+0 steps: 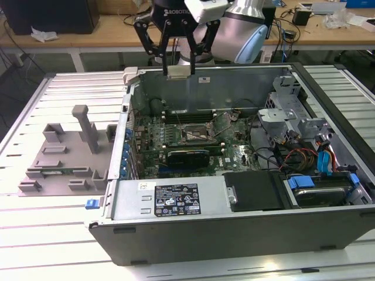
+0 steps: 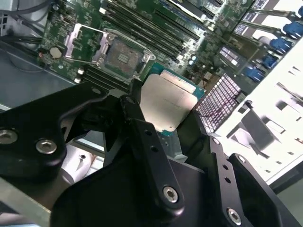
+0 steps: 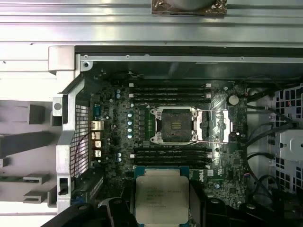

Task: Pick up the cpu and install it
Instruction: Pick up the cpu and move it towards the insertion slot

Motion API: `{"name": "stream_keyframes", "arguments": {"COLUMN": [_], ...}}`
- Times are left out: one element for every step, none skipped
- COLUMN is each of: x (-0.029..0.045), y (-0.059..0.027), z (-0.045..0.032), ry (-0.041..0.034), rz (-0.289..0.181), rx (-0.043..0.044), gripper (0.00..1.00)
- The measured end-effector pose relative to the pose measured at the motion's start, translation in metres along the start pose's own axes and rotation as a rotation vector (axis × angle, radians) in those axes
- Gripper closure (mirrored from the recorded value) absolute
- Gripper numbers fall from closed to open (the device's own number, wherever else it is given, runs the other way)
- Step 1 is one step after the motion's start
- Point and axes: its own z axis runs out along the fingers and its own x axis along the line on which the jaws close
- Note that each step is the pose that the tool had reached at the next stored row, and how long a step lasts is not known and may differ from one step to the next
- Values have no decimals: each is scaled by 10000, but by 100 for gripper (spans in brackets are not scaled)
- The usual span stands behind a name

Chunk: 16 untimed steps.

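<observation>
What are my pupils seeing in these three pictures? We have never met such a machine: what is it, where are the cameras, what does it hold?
It is a robot arm ending in a gripper. The exterior view comes from a camera off the arm; both wrist views come from cameras riding on the arm. On the slatted table lies an open computer case, and on the exterior view's left of it a grey fixture tray. The gripper is shut on the cpu, a small square chip with a silvery top, held in the air above the case. Inside the case, the dark socket stands open and empty.
</observation>
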Motion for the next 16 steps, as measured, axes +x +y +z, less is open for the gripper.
{"name": "stream_keyframes", "arguments": {"x": [-6,-6,-6,-7,-12,-17,-35,-61,-78,-90,-99,-118,-135,-157,-167,-178], "y": [-1,-1,0,0,0,0,-1,-2,-2,-3,-3,-4,-4,-5,-6,-6], "z": [0,0,0,1,14,26,62,102,137,159,180,220,257,305,330,358], "ry": [0,-1,-1,-2,-1,0,0,2,7,10,13,17,21,26,29,32], "rz": [-1,-1,0,0,-2,-2,-1,-1,-1,-1,0,0,0,0,0,0], "rx": [1,0,0,-2,-2,1,1,0,1,4,8,13,18,25,28,29], "gripper": [45,45,45,45,45,45,45,45,45,45,45,45,45,45,45,45]}}
